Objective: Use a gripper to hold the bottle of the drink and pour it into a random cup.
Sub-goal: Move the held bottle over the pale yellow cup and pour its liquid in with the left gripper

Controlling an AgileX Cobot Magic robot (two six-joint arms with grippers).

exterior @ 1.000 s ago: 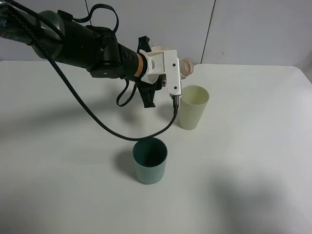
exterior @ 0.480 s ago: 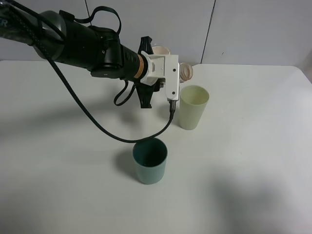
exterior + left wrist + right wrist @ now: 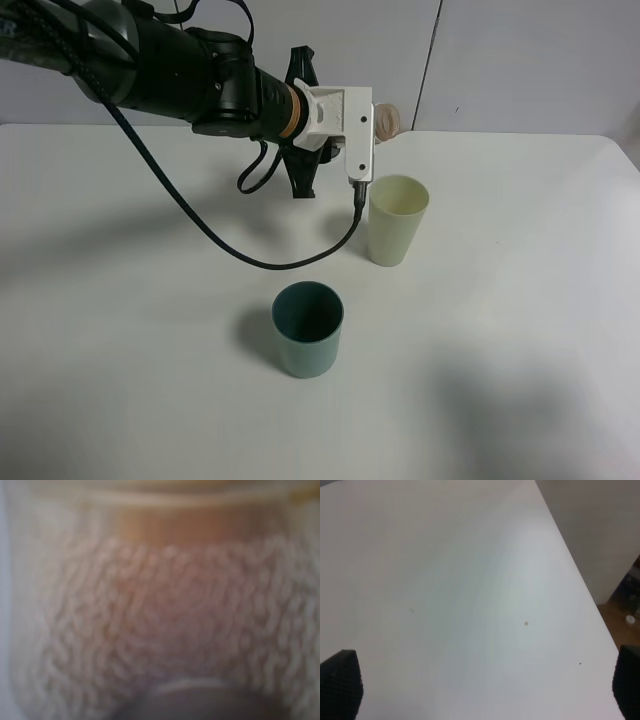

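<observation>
1. At the upper middle of the high view, the left gripper [image 3: 360,122] carries the bottle [image 3: 386,121] in the air. Only the bottle's round mouth shows past the white claw. The fingers are hidden, but the bottle hangs clear of the table [image 3: 520,300], so I judge the claw clamped on it.
2. A second ago the claw sat lower in the frame, with the bottle mouth just above the far rim of the yellow-green cup [image 3: 398,222]. It has since risen toward the top edge, and the mouth now stands apart from the rim, above it in the picture. The black cable [image 3: 300,262] has swung up with it.
3. The left wrist view is filled by the bottle [image 3: 165,630]: a pink blur with a brown band along the frame's top (too close to focus), which fits a firm hold.
4. Neither cup has shifted. The yellow-green cup stays right of centre and the teal cup [image 3: 308,330] below centre.
5. My reading is that the pouring pose over the cup has been left. No stream shows, and I cannot tell whether the cup holds drink, so I cannot say if the pour is done.
6. The right gripper [image 3: 485,685] shows its black fingertips wide apart in the lower corners of its wrist view, with only bare table between them.
</observation>
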